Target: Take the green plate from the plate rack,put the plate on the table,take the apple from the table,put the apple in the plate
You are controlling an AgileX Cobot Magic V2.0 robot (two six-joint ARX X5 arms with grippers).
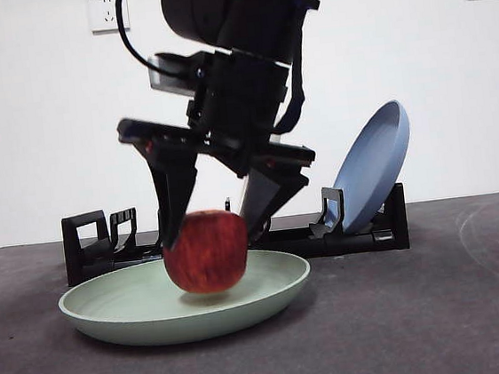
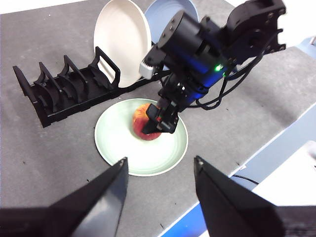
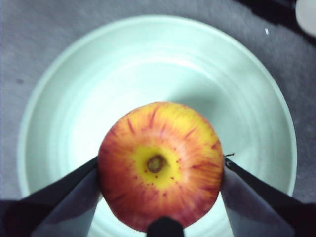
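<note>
Over the green plate (image 1: 155, 304), which lies flat on the dark grey table (image 1: 441, 310), the right hand (image 1: 214, 231) grips the red apple (image 1: 206, 251), its two jaws pressed against opposite sides. Whether the apple touches the plate cannot be told. Behind stands the black plate rack (image 1: 104, 242), holding a blue plate (image 1: 374, 165) and a cream-white plate (image 2: 121, 39). Apart from these, the left hand (image 2: 160, 168) hovers with jaws partly open, holding nothing.

The right gripper (image 3: 160, 170) clamps the apple (image 3: 160, 165), stem hollow facing the camera, above the green plate (image 3: 148, 64).
</note>
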